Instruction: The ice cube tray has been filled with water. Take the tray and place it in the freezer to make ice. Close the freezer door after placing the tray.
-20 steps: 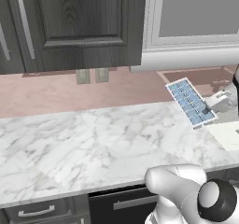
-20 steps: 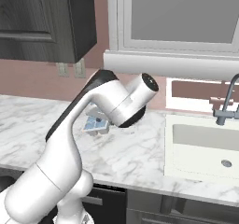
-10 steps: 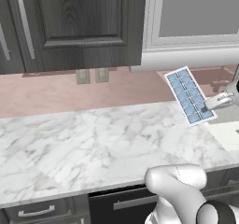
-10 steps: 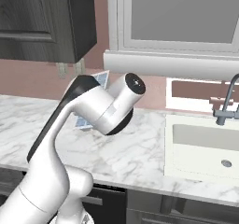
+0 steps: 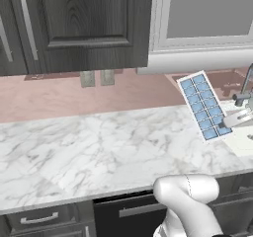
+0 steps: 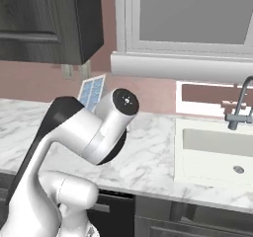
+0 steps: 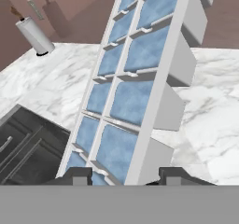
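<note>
Ice cube tray (image 7: 135, 83) | clamped by one end between the tips of the gripper (image 7: 123, 175), carried clear above the marble counter (image 5: 99, 147) | steeply tilted | should be levelled so water (image 7: 133, 97) is kept in.

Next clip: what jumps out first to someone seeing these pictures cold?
The ice cube tray, its cells pale blue with water, is lifted off the marble counter and steeply tilted, gripped at its lower end by the gripper. The robot's white arm looms in front; a sink lies right.
</note>
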Tool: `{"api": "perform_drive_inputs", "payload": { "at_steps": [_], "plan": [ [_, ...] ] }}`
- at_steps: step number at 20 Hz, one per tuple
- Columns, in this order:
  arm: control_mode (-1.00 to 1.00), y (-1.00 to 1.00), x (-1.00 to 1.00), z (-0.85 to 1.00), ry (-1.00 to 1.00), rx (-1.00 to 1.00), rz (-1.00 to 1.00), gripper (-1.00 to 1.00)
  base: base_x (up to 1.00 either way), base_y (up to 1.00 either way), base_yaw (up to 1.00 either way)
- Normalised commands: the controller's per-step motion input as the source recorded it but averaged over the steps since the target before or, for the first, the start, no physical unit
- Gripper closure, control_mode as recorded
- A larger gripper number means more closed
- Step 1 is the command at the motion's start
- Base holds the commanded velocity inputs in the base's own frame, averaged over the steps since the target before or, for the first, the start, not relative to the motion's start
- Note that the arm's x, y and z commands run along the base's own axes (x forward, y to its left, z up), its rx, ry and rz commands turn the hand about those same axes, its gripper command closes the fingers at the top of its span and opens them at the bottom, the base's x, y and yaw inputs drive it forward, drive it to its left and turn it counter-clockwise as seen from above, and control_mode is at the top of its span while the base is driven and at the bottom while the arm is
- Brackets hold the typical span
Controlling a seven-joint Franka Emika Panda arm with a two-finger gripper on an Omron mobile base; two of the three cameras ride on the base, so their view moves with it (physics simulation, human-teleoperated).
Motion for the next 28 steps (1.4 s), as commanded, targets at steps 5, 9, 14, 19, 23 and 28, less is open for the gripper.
{"api": "perform_drive_inputs", "payload": {
  "at_steps": [5,9,14,19,23,28],
  "plan": [
    [1.0,0.0,0.0,0.0,0.0,0.0,0.0,1.0,-0.89,0.0,0.0],
    [1.0,0.0,0.0,0.0,0.0,0.0,0.0,1.0,-0.67,-0.07,-0.02],
    [1.0,0.0,0.0,0.0,0.0,0.0,0.0,1.0,-0.48,-0.31,-0.16],
    [1.0,0.0,0.0,0.0,0.0,0.0,0.0,1.0,-0.25,-0.23,-0.28],
    [1.0,0.0,0.0,0.0,0.0,0.0,0.0,1.0,-0.12,-0.19,-0.34],
    [1.0,0.0,0.0,0.0,0.0,0.0,0.0,1.0,-0.17,-0.12,-0.37]
  ]
}}
